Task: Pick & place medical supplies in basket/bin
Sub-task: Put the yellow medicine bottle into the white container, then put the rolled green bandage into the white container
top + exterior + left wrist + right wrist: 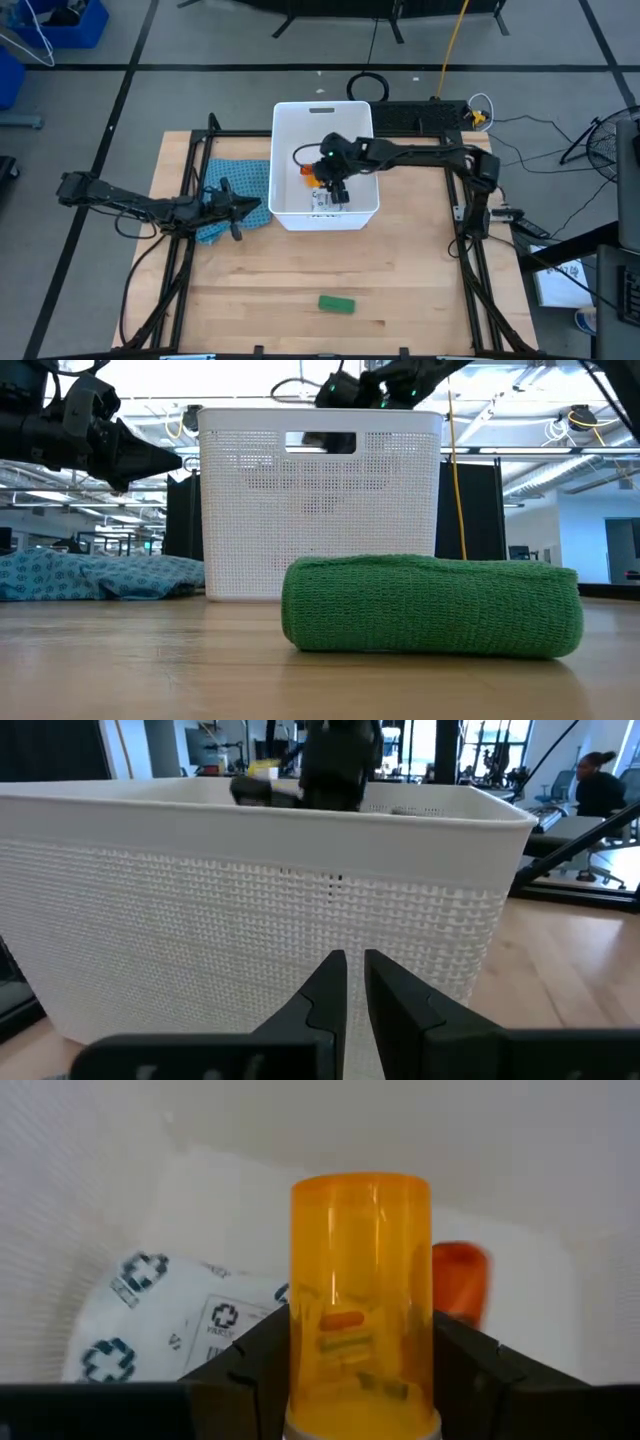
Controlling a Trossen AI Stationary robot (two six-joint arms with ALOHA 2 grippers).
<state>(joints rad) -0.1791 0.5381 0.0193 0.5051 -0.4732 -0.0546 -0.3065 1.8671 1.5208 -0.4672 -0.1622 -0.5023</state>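
Observation:
The white tub (290, 110) (320, 510) stands at the table's far middle. My right gripper (335, 190) (360, 1330) reaches down into it, shut on an orange pill bottle (360, 1280). On the tub's floor lie the white printed packet (170, 1320) and a second orange bottle (460, 1280). The green cloth roll lies flat on the table near its near edge. My left gripper (262, 210) (355, 970) is shut, hovering left of the tub over the patterned cloth and pointing at the tub's wall (250, 880). The black block is hidden. My right gripper pinches the orange bottle's side walls (300, 1330) between its two fingers (250, 1350), close to the white-capped end. The fingers come from above, pointing down into the tub, and lie along the bottle. The capped end is toward the wrist and the base points down over the packet.
The blue-green patterned cloth (245, 178) (90, 575) lies crumpled on the table left of the tub. Bare wood spreads around the green cloth roll. Black frame rails run along the table's left and right sides. Blue crates sit on the floor beyond the far left corner.

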